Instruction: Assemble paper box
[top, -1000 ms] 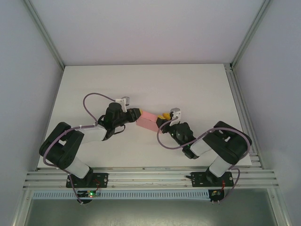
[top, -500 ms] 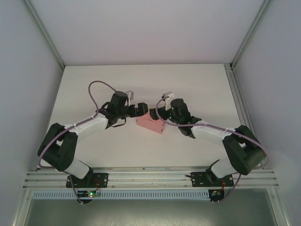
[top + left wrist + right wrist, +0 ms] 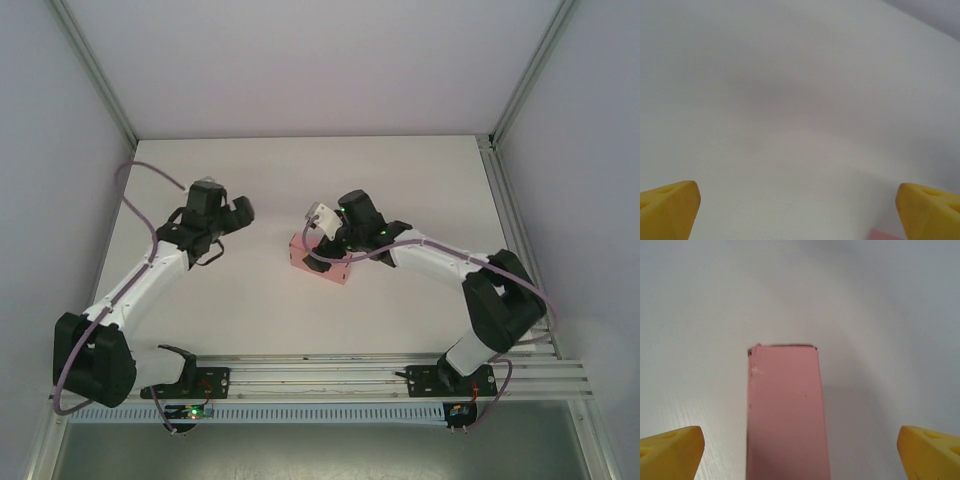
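The paper box is a small closed pink rectangular box lying on the white table near its middle. In the right wrist view the paper box runs lengthwise between my wide-apart yellow fingertips, touching neither. My right gripper hovers open just over the box, and it holds nothing. My left gripper stands open well to the left of the box. In the left wrist view the left gripper faces bare table, with a pink sliver of the box at the bottom edge.
White enclosure walls and aluminium corner posts ring the table. A rail with both arm bases runs along the near edge. Purple cables loop off each arm.
Both grippers have opened and let go of the box, which now lies on the table. The left arm swung away to the left. The right arm moved over the box.
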### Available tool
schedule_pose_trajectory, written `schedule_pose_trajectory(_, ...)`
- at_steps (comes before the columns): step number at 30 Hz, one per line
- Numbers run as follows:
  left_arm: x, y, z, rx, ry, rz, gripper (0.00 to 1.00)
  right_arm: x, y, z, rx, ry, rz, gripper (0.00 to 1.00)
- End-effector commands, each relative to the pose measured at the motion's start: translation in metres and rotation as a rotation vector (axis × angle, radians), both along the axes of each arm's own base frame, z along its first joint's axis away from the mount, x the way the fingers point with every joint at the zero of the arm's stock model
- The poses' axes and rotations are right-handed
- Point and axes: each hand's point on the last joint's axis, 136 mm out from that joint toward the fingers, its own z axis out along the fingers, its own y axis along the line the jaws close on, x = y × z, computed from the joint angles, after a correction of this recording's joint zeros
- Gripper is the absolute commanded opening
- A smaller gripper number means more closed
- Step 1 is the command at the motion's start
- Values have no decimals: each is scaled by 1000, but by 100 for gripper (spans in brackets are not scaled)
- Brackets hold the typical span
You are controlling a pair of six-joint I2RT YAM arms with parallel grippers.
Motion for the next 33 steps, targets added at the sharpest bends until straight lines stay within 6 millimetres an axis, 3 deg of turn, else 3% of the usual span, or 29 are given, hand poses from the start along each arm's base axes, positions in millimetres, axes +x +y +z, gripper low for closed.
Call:
schedule_pose_trajectory(1,-31,35,-23,66,86,127,100,-11,-16,-38,-206,42,45,97)
schedule_pose_trajectory(3,-38,42,-25,78,81,151,100,-7,-21,-46,-283,21,30,89)
schedule_pose_trajectory(4,-41,45,-26,80,81,159,100,-2,-25,-46,-322,-9,9,80)
schedule_pose_trajectory(6,-43,48,-24,85,70,168,100,12,-32,-41,-405,-108,-25,48)
schedule_pose_trajectory(7,-43,48,-23,85,65,165,100,20,-36,-34,-441,-176,-41,37)
schedule_pose_trajectory(9,-42,47,-20,84,52,157,100,35,-39,-17,-494,-306,-33,32)
schedule_pose_trajectory(11,-40,46,-16,82,38,148,100,47,-38,0,-541,-431,16,33)
schedule_pose_trajectory(15,-42,49,-13,93,28,161,100,62,-23,13,-660,-678,165,37)
schedule_pose_trajectory(16,-43,50,-14,94,29,169,100,64,-18,11,-684,-729,204,43)
schedule_pose_trajectory(17,-44,51,-14,93,27,173,100,66,-13,9,-691,-765,224,42)
schedule_pose_trajectory(22,-45,53,-16,89,14,188,100,58,-5,-35,-753,-752,339,55)
schedule_pose_trajectory(24,-43,51,-14,78,6,189,100,48,-10,-48,-765,-699,325,57)
schedule_pose_trajectory(27,-34,38,-10,34,-19,132,100,16,-17,-63,-738,-598,348,79)
schedule_pose_trajectory(30,-28,38,-4,45,-20,128,100,-7,-17,-47,-677,-555,295,92)
schedule_pose_trajectory(33,-23,40,0,62,-32,130,100,-38,-11,-23,-521,-503,287,95)
